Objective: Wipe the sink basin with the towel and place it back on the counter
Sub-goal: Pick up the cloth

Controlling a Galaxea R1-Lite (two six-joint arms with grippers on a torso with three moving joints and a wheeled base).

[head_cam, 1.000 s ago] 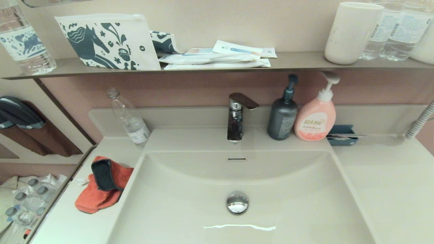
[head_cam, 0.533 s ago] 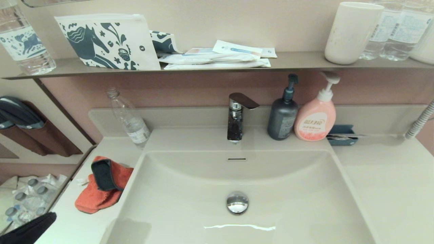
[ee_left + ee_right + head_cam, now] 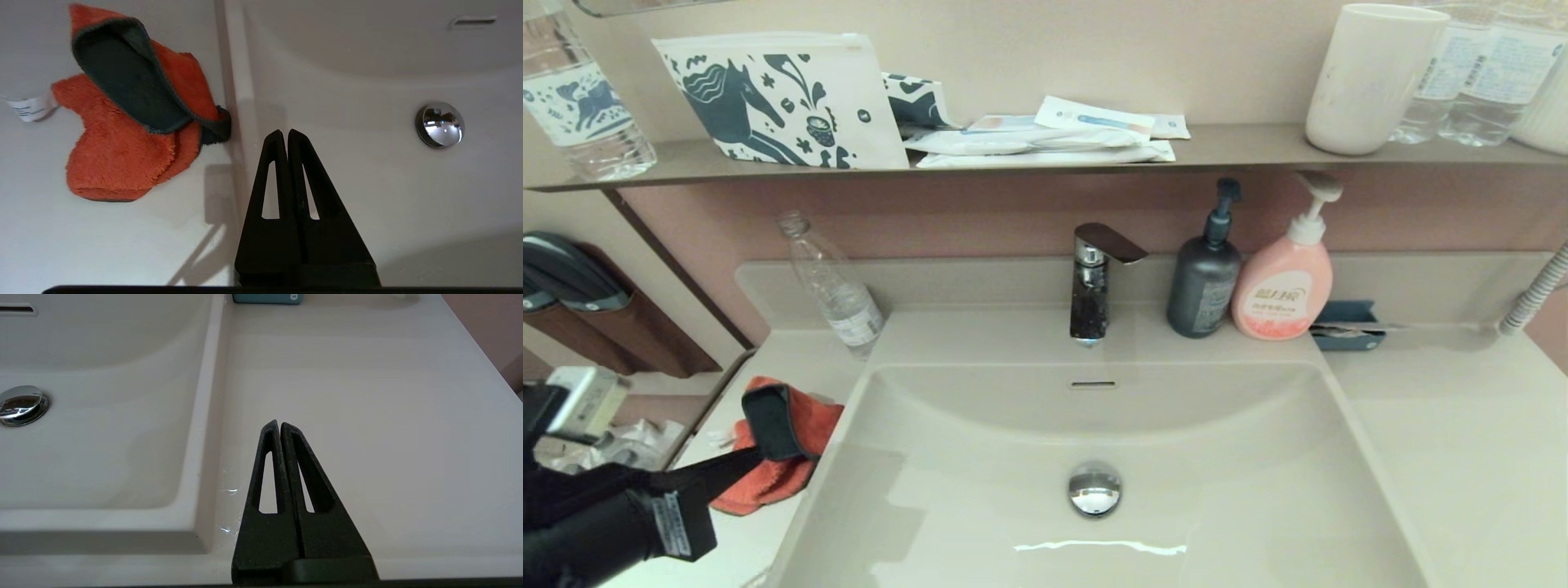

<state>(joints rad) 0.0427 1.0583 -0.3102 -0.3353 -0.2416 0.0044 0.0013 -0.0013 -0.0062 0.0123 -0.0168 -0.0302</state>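
Clearly reaching, the left gripper, clenched and empty, nears the towel on the counter; next it must open to grasp it.

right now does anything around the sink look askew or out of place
Yes: the clear plastic bottle at the counter's back left stands tilted against the ledge and has no cap. The towel lies crumpled, one corner folded over to its grey side. A little water lies on the counter by the basin's right edge.
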